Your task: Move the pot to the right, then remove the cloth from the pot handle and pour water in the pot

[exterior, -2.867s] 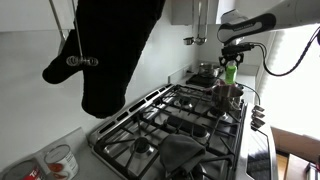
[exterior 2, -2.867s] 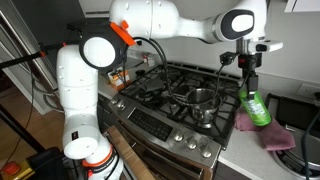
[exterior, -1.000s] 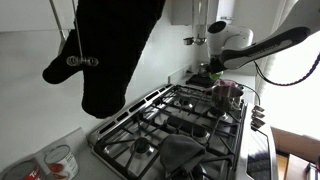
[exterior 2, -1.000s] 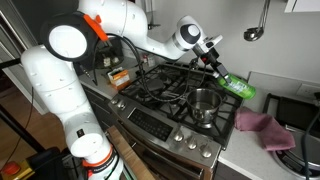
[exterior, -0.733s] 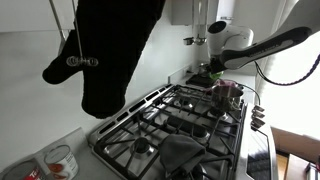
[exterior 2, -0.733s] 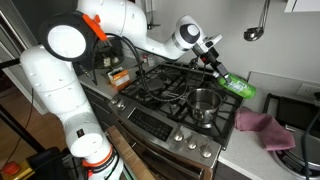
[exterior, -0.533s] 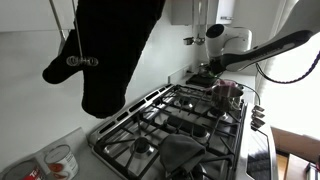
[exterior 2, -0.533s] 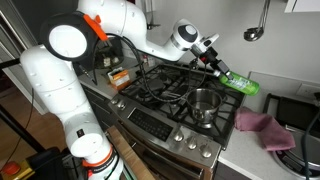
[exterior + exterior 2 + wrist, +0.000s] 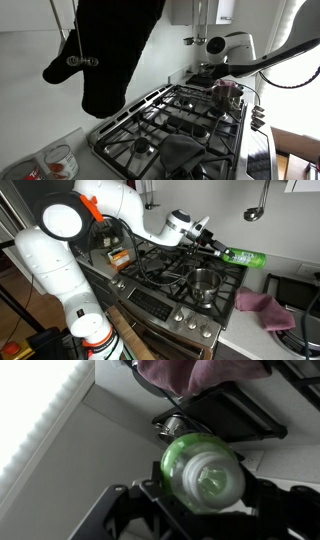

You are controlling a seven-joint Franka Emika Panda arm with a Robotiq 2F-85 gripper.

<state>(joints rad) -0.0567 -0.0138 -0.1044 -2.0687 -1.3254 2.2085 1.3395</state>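
The pot [image 9: 204,283] stands upright on the stove [image 9: 165,302] grate, at the front corner nearest the counter [image 9: 248,332]. In an exterior view it shows at the far end of the hob [image 9: 228,92]. My pincer [image 9: 215,249] hangs above the pot and a little toward the back, well clear of its rim. My 2 fingers are clenched around the green bottle [image 9: 243,256], which lies almost level and points away from my arm. In the wrist view the bottle [image 9: 205,468] fills the gap between both fingers. The cloth [image 9: 262,310] lies crumpled on the counter just beside the stove, apart from the pot.
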